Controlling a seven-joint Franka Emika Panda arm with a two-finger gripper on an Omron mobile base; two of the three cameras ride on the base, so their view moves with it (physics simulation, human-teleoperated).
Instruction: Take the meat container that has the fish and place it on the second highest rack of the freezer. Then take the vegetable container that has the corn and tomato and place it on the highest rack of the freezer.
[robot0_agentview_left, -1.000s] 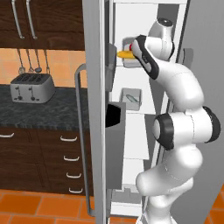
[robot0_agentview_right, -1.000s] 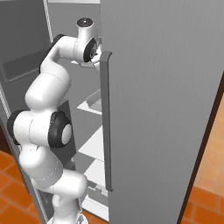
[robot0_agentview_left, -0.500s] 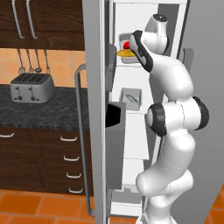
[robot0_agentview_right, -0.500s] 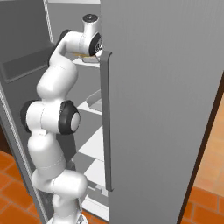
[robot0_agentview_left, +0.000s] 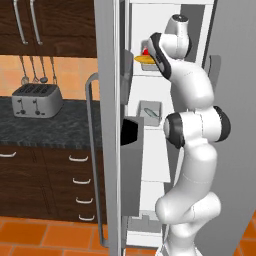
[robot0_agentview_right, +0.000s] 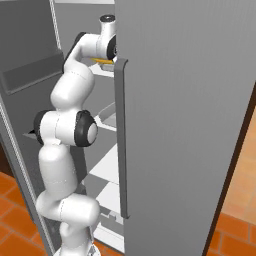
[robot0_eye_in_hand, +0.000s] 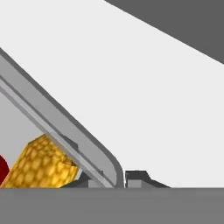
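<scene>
The freezer (robot0_agentview_left: 152, 160) stands open, and my arm reaches up to its highest rack. My gripper (robot0_eye_in_hand: 114, 180) is shut on the wall of the vegetable container (robot0_eye_in_hand: 65, 127), with a dark fingertip on each side of the grey rim. Inside lie the yellow corn (robot0_eye_in_hand: 41, 168) and the edge of the red tomato (robot0_eye_in_hand: 2, 171). From the left, the corn (robot0_agentview_left: 144, 59) and tomato (robot0_agentview_left: 146, 51) show at the top rack's front edge, beside my wrist. Whether the tub rests on the rack I cannot tell. The meat container (robot0_agentview_left: 150, 111) with the fish (robot0_agentview_left: 149, 112) sits one rack lower.
The open freezer door (robot0_agentview_left: 107, 100) with its bar handle (robot0_agentview_left: 92, 150) and a door bin (robot0_agentview_left: 132, 165) stands just left of my arm. Beyond it are a toaster (robot0_agentview_left: 36, 100) on a dark counter (robot0_agentview_left: 55, 129) and drawers. The closed grey door (robot0_agentview_right: 185, 125) is to the right.
My arm has straightened upward, its elbow rising, and the hand has lifted slightly at the top rack. The vegetable container stays in my grip at about the same spot.
</scene>
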